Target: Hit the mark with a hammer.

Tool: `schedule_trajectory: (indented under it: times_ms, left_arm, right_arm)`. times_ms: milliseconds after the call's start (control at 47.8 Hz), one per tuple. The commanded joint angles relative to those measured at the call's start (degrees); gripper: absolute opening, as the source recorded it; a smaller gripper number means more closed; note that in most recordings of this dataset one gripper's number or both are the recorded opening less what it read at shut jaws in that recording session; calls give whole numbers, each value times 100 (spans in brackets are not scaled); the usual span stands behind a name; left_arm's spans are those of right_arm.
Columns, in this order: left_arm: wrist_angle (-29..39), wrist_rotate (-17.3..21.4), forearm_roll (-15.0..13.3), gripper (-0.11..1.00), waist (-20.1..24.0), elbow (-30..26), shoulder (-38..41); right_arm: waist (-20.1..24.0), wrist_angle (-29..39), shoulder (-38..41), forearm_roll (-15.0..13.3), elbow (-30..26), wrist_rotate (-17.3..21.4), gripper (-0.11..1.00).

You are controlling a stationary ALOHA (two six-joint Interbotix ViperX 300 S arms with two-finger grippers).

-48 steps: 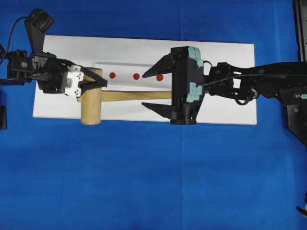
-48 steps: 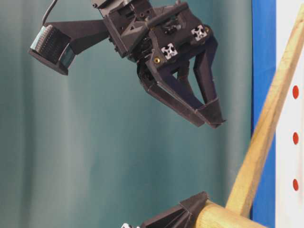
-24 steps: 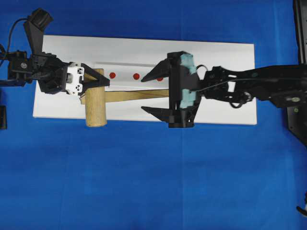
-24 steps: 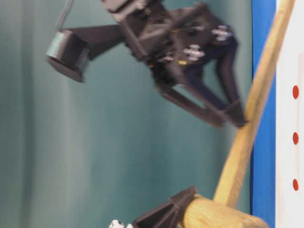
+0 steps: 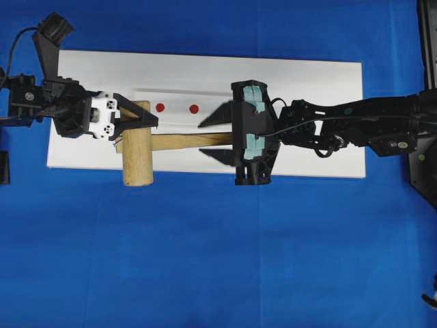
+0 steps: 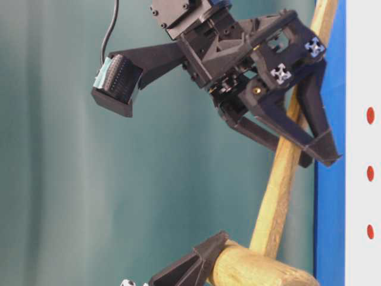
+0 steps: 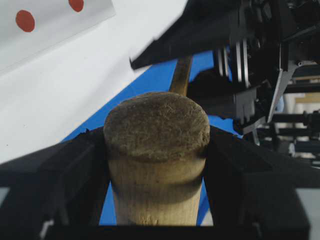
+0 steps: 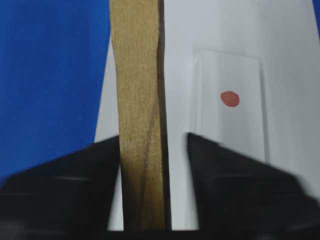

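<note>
A blue cloth [image 5: 205, 260] covers the table, and on it lies a flat white board [image 5: 314, 82] carrying a narrower white bar [image 5: 177, 102] with red dots painted in a row. From overhead only 2 of those dots show (the right arm covers the rest of the row), so which one is the mark cannot be told there. In the right wrist view 1 red dot [image 8: 230, 98] shows alone on the bar. In the table-level view a plain grey-green backdrop [image 6: 71, 196] fills the room behind.

The hammer [image 5: 136, 154] is held up above the board, its thick head at the left and its slim handle running right beside the bar. The left gripper [image 5: 140, 121] clamps the head, a finger pressed on each side. The right gripper [image 5: 215, 139] straddles the handle, jaws narrowed around it: one finger [image 8: 75, 180] touches the wood, while a thin gap shows at the other, so a full grip cannot be told.
</note>
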Motion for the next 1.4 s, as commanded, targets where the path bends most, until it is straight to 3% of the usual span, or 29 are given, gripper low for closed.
schedule_trajectory:
  times_ms: [0, 105, 879, 1046, 1381]
  left_arm:
    - [-62, -26, 9, 49, -9, -167, -105]
    - [-70, -18, 9, 49, -9, -167, -105]
    - [35, 62, 18, 49, 44, -132, -132]
    - [97, 88, 53, 81, 44, -132, -132]
    - [105, 185, 62, 81, 53, 105, -439]
  right_arm:
    - [18, 18, -79, -44, -132, -9, 23]
    - [18, 26, -79, -62, -132, -9, 7]
    - [9, 26, -105, -62, -158, 0, 7]
    - [35, 26, -158, -62, -158, 9, 7]
    - [62, 26, -396, -44, 44, 88, 7]
